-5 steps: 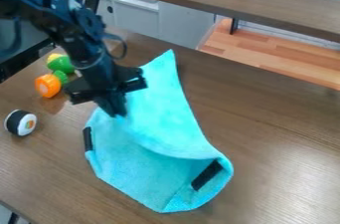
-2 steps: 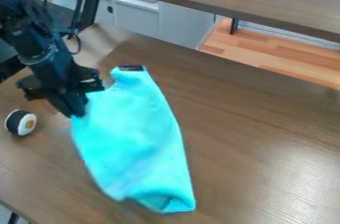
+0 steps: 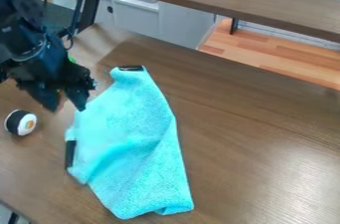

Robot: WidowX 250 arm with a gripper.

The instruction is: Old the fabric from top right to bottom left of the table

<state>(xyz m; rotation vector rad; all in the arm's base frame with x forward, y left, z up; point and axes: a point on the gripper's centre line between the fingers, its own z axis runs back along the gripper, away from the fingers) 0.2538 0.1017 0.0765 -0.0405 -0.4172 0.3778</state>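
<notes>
The arm (image 3: pixel 30 44) is cut off by the left edge, and its dark parts run together, so its joints are hard to make out. Behind it, a green object (image 3: pixel 71 59) shows as a small sliver, too covered to identify. The folds of the turquoise fabric (image 3: pixel 132 143) hide part of its own surface, and how many layers lie there cannot be told.

The pincer (image 3: pixel 67 109) is open, its two fingers spread with brown counter (image 3: pixel 252 133) visible between them, and it grips nothing. One fingertip is at the fabric's upper left edge; whether it touches cannot be told.

The arm comes in from the upper left and slants down, the pincer pointing downward over the counter's left side.

The fabric lies rumpled on the counter, left of the middle, long from top to bottom, with a black strip at its top end and another on its left edge. A black-and-white toy roll (image 3: pixel 21 122) sits near it, to the left.
</notes>
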